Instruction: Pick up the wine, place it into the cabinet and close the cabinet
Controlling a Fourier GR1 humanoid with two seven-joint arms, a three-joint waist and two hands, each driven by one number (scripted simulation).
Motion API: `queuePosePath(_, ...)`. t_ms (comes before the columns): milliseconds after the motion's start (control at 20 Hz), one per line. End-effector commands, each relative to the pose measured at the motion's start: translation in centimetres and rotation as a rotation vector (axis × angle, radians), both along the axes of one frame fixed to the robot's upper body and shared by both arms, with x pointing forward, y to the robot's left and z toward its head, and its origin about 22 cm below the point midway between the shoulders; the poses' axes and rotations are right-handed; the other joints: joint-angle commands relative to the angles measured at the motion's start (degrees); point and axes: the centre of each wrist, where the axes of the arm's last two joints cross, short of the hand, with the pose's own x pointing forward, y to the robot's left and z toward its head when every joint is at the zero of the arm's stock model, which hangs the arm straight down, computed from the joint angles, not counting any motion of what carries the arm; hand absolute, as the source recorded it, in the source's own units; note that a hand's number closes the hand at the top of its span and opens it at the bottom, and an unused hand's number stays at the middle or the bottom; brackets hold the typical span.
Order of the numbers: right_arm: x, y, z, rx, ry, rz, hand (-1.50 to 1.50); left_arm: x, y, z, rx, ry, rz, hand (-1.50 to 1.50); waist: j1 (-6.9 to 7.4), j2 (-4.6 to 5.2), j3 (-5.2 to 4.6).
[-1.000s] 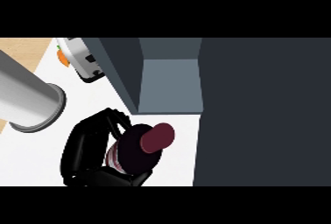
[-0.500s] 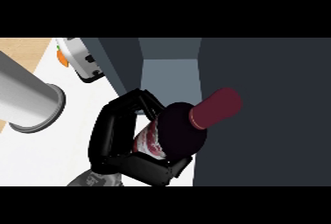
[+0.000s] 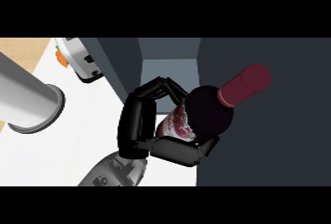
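Observation:
The wine bottle is dark, with a maroon cap and a red and white label. It is tilted, its cap pointing up and to the right, in front of the dark cabinet. My right hand is shut on the bottle, with its fingers curled round the far side and the thumb on the near side. The cabinet's open compartment shows a grey-blue inside just above the hand. A dark panel fills the right side behind the bottle. My left hand does not show.
A large grey cylinder slants in from the upper left, close to the view. A white and black appliance stands on the white counter beside the cabinet's left wall, with an orange carrot next to it. A strip of wood runs along the far left.
My right hand has carried the bottle up and to the right, closer to the cabinet opening. The bottle now looms larger, with its cap over the dark panel.

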Motion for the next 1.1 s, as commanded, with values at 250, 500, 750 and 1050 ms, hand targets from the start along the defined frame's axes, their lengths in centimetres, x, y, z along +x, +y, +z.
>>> queuePosePath(250,-2.1,0.7,1.3,0.064,-0.058,0.054,-1.50,2.7,-0.6,-2.0,0.035,-0.027,0.062,1.50,-0.06,0.20,0.00)
queuePosePath(500,-2.5,-0.5,1.7,0.037,-0.079,0.042,-1.50,2.2,-1.6,-1.2,-0.021,0.015,0.059,1.50,-0.01,0.07,0.03)
queuePosePath(750,-3.7,-0.5,1.9,0.027,-0.048,0.047,-1.50,3.1,-0.9,-3.6,-0.040,0.013,0.109,1.50,-0.29,0.06,0.00)
queuePosePath(1050,-2.0,-0.5,1.3,0.041,-0.053,0.015,-1.50,4.1,-0.6,-6.2,0.016,0.028,0.113,1.50,-0.03,0.15,0.02)
